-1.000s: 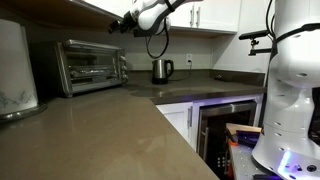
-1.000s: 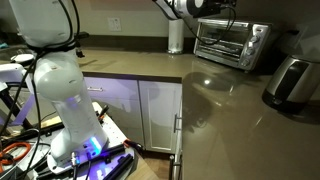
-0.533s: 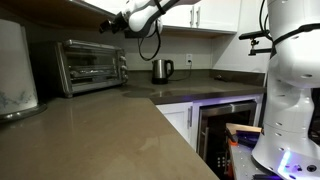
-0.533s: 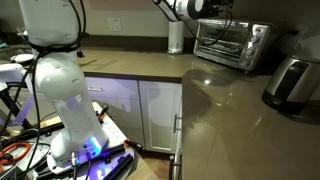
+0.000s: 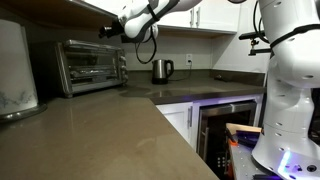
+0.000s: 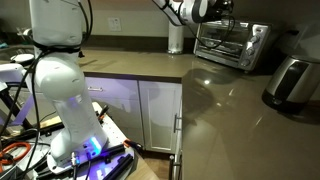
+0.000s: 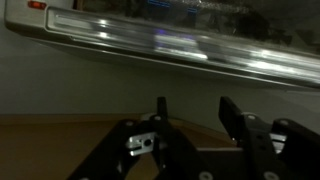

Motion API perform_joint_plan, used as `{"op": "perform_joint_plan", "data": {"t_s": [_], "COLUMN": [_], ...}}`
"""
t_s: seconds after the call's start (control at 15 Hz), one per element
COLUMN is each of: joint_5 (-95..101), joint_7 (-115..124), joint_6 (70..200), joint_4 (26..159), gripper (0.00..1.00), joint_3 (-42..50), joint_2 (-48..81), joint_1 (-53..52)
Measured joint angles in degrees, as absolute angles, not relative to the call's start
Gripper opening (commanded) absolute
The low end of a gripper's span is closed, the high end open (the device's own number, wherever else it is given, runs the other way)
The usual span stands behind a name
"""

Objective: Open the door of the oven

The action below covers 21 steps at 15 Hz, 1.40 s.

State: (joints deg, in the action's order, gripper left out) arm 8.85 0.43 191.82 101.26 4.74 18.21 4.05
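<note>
Wrist view: gripper (image 7: pixel 195 125), jaws spread and empty, near the oven (image 5: pixel 122 66). Door (image 5: pixel 88 68) shut and upright in an exterior view, far left on the surface (image 5: pixel 130 130). Nothing grasped; opening judged wholly outstanding.

The oven (image 5: pixel 90 66) stands on the counter (image 5: pixel 120 130); kettle (image 5: pixel 162 70) near it.

We see a boxy silver-grey toaster oven (image 5: pixel 90 66) of brushed metal, its dark glass door (image 5: pixel 86 68) glossy. The grey-brown countertop (image 5: pixel 130 130) looks like smooth, faintly reflective stone. The small steel kettle (image 5: pixel 161 70) shines, and the black gripper (image 7: pixel 195 108) looks matt.
</note>
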Motion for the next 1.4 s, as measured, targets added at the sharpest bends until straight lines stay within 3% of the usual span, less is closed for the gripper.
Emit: {"op": "perform_joint_plan", "data": {"t_s": [0.2, 0.33, 0.73, 1.4], "joint_5": [8.8, 8.8, 8.9, 9.0], "joint_7": [0.4, 0.4, 0.4, 0.4], "joint_6": [191.8, 191.8, 191.8, 191.4], "joint_4": [99.7, 98.9, 96.3, 92.2], "gripper": [0.07, 0.00, 0.00, 0.00], "joint_3": [4.7, 4.7, 4.0, -5.1], "joint_2": [19.6, 20.3, 22.7, 27.6], "joint_1": [4.1, 4.2, 4.6, 11.0]}}
